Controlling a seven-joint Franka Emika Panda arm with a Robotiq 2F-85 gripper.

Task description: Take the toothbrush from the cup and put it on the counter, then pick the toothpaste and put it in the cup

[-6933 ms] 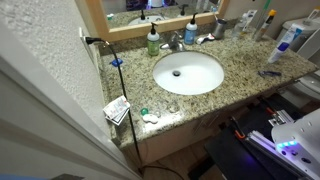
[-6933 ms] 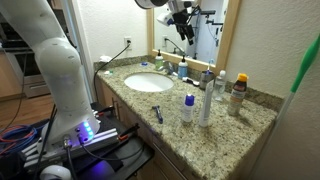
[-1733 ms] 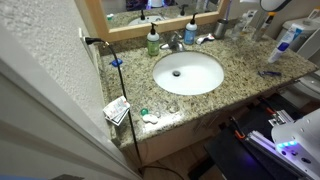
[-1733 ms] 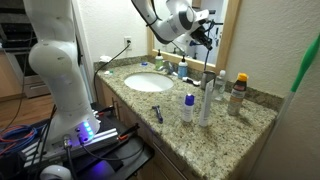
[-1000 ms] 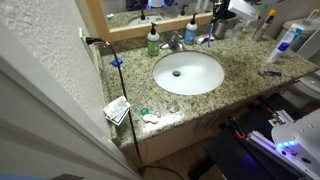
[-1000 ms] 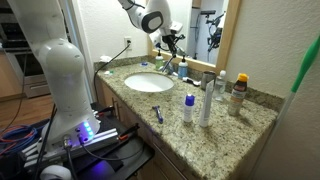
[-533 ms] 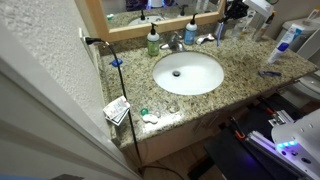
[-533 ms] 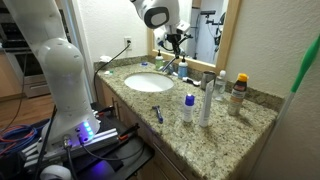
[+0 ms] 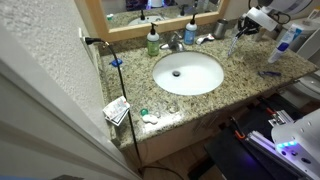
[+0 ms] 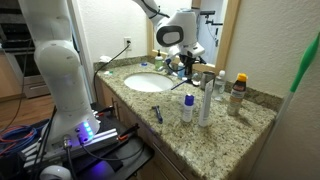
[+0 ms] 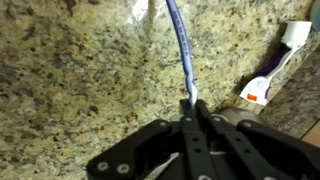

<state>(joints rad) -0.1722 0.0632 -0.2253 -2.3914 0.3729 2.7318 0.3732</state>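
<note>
My gripper (image 11: 193,106) is shut on the upper end of the toothbrush (image 11: 180,45). Its slim light blue handle hangs down toward the speckled granite counter (image 11: 80,60). In an exterior view the gripper (image 9: 241,30) hovers over the counter's back corner with the toothbrush (image 9: 236,42) dangling below it, just beside the grey cup (image 9: 223,28). In an exterior view the gripper (image 10: 188,64) sits low above the counter (image 10: 230,125), behind the sink (image 10: 148,83). A white toothpaste tube (image 11: 268,85) lies on the granite near the gripper.
A green pump bottle (image 9: 153,40) and a blue pump bottle (image 9: 190,32) flank the faucet (image 9: 175,42) behind the oval sink (image 9: 188,72). Several bottles (image 10: 222,90) stand at the counter's end. A small dark blue item (image 9: 270,73) lies near the front edge.
The arm has moved a little sideways and lower toward the counter. The jaws have closed on the toothbrush.
</note>
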